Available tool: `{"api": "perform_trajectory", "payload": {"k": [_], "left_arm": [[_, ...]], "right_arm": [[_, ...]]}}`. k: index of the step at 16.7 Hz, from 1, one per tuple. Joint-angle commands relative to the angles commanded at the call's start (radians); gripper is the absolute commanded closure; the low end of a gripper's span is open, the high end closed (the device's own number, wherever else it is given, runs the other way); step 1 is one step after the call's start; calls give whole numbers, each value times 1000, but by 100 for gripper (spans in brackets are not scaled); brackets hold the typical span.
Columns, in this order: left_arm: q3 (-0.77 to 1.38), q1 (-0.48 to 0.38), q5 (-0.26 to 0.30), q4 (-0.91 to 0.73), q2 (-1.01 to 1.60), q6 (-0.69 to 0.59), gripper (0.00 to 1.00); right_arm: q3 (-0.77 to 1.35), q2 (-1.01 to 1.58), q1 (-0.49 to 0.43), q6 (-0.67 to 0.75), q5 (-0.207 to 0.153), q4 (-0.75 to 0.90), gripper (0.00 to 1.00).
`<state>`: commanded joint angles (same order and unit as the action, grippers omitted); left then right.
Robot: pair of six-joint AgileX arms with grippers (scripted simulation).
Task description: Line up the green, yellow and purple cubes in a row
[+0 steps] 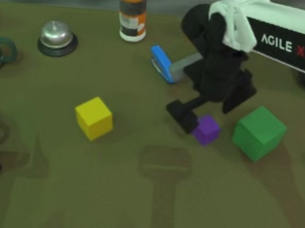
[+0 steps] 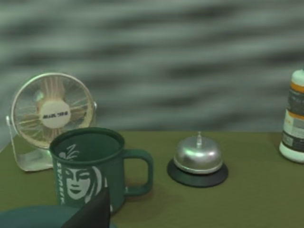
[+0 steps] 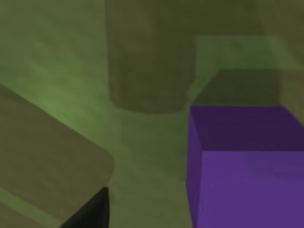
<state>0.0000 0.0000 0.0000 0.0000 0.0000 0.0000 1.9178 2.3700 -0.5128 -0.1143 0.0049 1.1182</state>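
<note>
Right pincer [image 1: 208, 115] reaches down at the purple cube [image 1: 207, 130].

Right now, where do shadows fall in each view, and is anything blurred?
Top view: a soft arm shadow lies below the purple cube. Left wrist view: the backdrop behind the fan is smeared. Right wrist view: broad shadows cross the table.

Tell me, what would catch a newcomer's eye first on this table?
Probably the right arm's black gripper, reaching in from the top view's right and hanging over the small purple cube. Just right of that sits the big green cube, with the yellow cube alone toward the left. At the back stand a silver bell and a white bottle.
</note>
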Motion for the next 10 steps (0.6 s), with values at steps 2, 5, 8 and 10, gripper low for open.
{"api": "perform_trajectory", "payload": {"k": [2,5,8,10], "left_arm": [[0,0,0,0,0,0,0],[0,0,0,0,0,0,0],[0,0,0,0,0,0,0],[0,0,0,0,0,0,0]], "right_arm": [[-54,27,-1,2,0,-90,0],[-108,60,-2,3,1,-169,0],[-111,62,-3,3,1,-173,0],[-111,62,-3,3,1,-173,8]]}}
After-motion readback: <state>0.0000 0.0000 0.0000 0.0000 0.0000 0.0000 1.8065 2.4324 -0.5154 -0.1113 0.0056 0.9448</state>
